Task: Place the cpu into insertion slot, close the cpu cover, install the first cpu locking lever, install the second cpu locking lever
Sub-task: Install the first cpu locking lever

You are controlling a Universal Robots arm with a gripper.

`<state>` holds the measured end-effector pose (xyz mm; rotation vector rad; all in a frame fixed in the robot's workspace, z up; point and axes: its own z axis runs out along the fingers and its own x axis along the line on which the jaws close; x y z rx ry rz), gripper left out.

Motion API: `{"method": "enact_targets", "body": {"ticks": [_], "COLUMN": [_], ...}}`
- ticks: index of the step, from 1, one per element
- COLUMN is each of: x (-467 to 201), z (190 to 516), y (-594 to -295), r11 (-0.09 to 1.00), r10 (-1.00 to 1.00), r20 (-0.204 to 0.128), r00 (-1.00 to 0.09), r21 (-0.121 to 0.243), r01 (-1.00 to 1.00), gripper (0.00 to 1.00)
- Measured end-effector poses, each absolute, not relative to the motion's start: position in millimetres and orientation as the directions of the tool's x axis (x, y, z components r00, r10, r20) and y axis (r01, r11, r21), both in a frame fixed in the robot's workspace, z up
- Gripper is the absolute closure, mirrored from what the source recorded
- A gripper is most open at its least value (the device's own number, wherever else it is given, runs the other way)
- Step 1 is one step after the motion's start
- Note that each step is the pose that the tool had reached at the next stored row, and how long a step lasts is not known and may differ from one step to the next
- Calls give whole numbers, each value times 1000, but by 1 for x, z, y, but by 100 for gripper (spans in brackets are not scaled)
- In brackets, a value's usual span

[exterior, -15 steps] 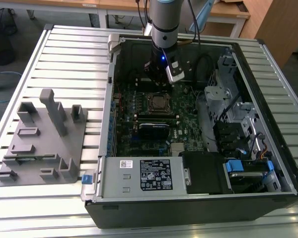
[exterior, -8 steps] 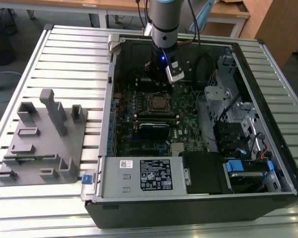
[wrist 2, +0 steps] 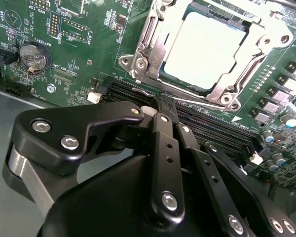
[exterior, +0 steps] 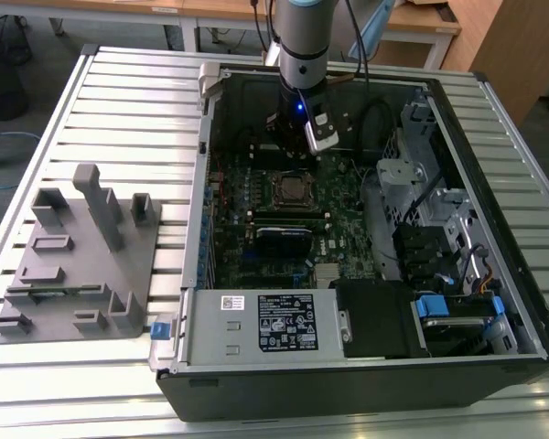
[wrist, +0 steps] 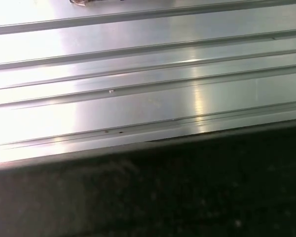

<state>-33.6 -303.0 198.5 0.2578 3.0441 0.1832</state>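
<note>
Cpu (wrist 2: pixel 204 49) sitting in insertion slot (wrist 2: pixel 226 94) on green motherboard (wrist 2: pixel 79 44), cpu cover (wrist 2: pixel 153 42) lying closed around it. Gripper (wrist 2: pixel 165 102) hovering just beside socket, jaws pressed together, holding nothing. Open computer case (exterior: pixel 366 384) resting on slatted table (exterior: pixel 137 101).

We note strong glare on the slatted table (wrist: pixel 138 98) in the first wrist view; the case interior (exterior: pixel 348 119) lies dim.
</note>
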Motion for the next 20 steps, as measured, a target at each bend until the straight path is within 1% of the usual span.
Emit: {"method": "enact_targets", "body": {"ticks": [20], "x": [-34], "z": [199], "y": [-306], "r11": [977], "r10": [182], "r20": [-70], "r00": [-981], "r21": [125], "r01": [172], "gripper": [89]}}
